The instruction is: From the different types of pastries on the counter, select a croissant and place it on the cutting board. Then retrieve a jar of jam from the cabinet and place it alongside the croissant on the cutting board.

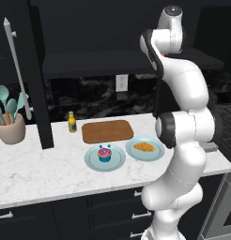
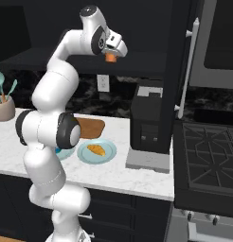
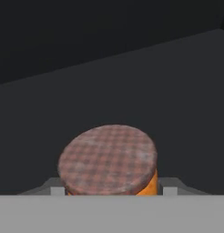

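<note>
High at the cabinet, my gripper reaches onto the dark shelf. It is shut on the jar of jam, a squat orange jar with a checked reddish lid; one fingertip sits at each side. From the right base view the jar shows as an orange spot under the hand. Down on the counter, the croissant lies on a pale blue plate just right of the bare wooden cutting board. The croissant lies apart from the board.
A pink-frosted cupcake sits on a second blue plate in front of the board. A yellow bottle stands left of the board and a utensil pot at far left. A black appliance and the stove lie to the right.
</note>
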You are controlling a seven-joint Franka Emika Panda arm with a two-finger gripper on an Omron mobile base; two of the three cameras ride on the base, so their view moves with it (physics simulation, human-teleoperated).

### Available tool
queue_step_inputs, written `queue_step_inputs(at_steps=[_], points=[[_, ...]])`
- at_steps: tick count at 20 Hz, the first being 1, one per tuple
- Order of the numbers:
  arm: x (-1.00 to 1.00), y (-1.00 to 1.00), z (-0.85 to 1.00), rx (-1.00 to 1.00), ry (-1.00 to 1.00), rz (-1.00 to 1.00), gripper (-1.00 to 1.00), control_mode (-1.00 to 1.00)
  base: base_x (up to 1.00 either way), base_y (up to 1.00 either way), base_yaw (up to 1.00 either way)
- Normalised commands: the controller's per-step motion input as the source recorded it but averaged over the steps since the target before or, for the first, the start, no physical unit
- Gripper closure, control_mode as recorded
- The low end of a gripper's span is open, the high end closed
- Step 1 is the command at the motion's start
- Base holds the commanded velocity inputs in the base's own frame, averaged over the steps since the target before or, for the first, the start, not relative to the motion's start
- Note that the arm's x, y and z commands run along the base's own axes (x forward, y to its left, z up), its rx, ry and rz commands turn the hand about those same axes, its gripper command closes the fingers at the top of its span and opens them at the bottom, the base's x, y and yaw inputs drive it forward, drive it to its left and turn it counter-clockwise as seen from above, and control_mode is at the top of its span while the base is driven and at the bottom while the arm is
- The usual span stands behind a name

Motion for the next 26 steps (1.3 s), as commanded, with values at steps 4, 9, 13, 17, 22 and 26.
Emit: queue_step_inputs(at_steps=[4, 9, 13, 17, 22, 26], points=[[-0.12, 0.0, 0.0, 0.0, -0.02, 0.0, 1.0, -1.0, 0.0, 0.0, 0.0], [-0.98, -0.22, 0.0, 0.05, -0.34, 0.0, 1.0, -1.0, 0.0, 0.0, 0.0], [-1.0, -0.02, -0.05, 0.02, -0.45, 0.0, 1.0, -1.0, 0.0, 0.0, 0.0], [-1.0, 0.11, -0.19, 0.0, -0.43, 0.0, 1.0, -1.0, 0.0, 0.0, 0.0], [-1.0, 0.27, 0.09, 0.0, -0.05, 0.0, 1.0, -1.0, 0.0, 0.0, 0.0], [-1.0, 0.23, 0.52, -0.03, 0.36, 0.0, 1.0, -1.0, 0.0, 0.0, 0.0]])
